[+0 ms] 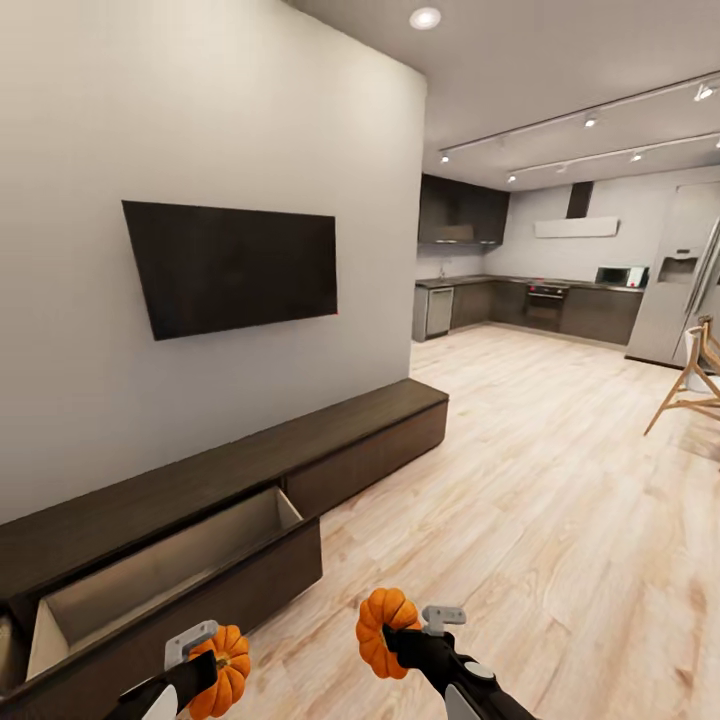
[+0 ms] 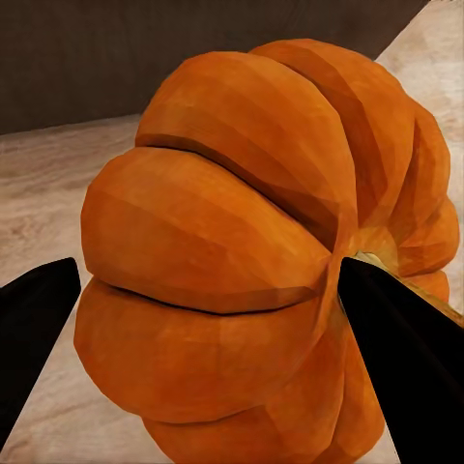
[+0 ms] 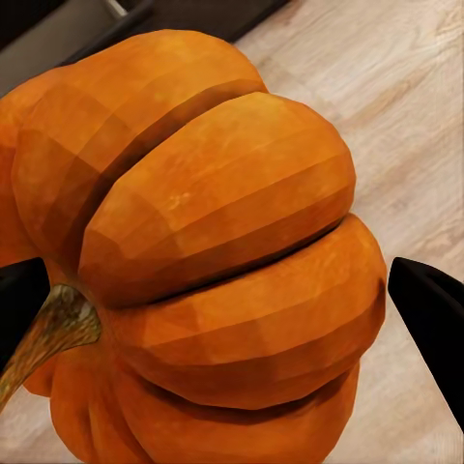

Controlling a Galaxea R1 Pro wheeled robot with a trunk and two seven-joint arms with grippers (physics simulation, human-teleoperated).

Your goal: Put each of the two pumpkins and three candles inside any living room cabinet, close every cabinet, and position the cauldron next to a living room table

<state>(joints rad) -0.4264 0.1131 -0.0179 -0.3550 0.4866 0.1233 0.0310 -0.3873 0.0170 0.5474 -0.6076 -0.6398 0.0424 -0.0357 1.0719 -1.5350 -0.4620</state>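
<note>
Cabinet [image 1: 330,440]: one drawer [image 1: 150,575] pulled open at left, pale interior. Left gripper [image 1: 205,660] clamped on pumpkin [image 1: 225,670], just beside drawer front. Right gripper [image 1: 400,625] clamped on second pumpkin [image 1: 385,615], above floor. Risk: pumpkin strikes drawer front on approach, slips from jaws.

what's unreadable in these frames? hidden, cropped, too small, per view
- Head view: open drawer of the cabinet, its floor is hidden by the drawer front, so contents unknown.
- Head view: left pumpkin and right pumpkin cover the end effector tips.
- Left wrist view: pumpkin blocks most of the scene.
- Right wrist view: pumpkin blocks the cabinet.
- Head view: far kitchen appliances too small for detail.
</note>
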